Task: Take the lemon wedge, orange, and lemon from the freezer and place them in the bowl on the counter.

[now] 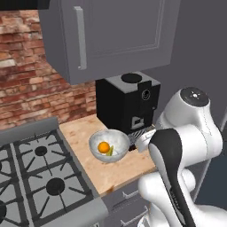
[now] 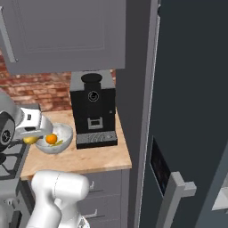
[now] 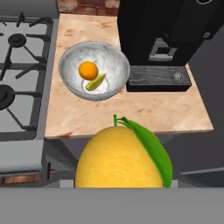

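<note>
Lemon (image 3: 120,159) fills the bottom of the hand view, close to the camera, green leaf on its right side and a short stem at its top pointing toward the counter (image 3: 144,111); its long axis looks to run up-down in this view, lower end cut off. Fingertips hidden behind it, so it looks gripped but can't confirm the clench from here. Beyond it, bowl (image 3: 70,74) sits on the counter between the gas stove (image 3: 22,65) and the black coffee machine (image 3: 166,39), holding the orange (image 3: 88,69) and the lemon wedge (image 3: 96,82), wedge just below-right of the orange, touching it, long axis slanting up to the right

Left base view: bowl (image 1: 95,142) on the counter (image 1: 80,133) just in front of the coffee machine (image 1: 126,102), orange (image 1: 103,147) and wedge (image 1: 111,150) inside. White arm rises at lower right

Right base view: gripper (image 2: 34,132) at the left edge, the lemon (image 2: 30,140) showing yellow under it, just left of the bowl (image 2: 62,143) with the orange (image 2: 51,139). Freezer (image 2: 187,111) stands at right
</note>
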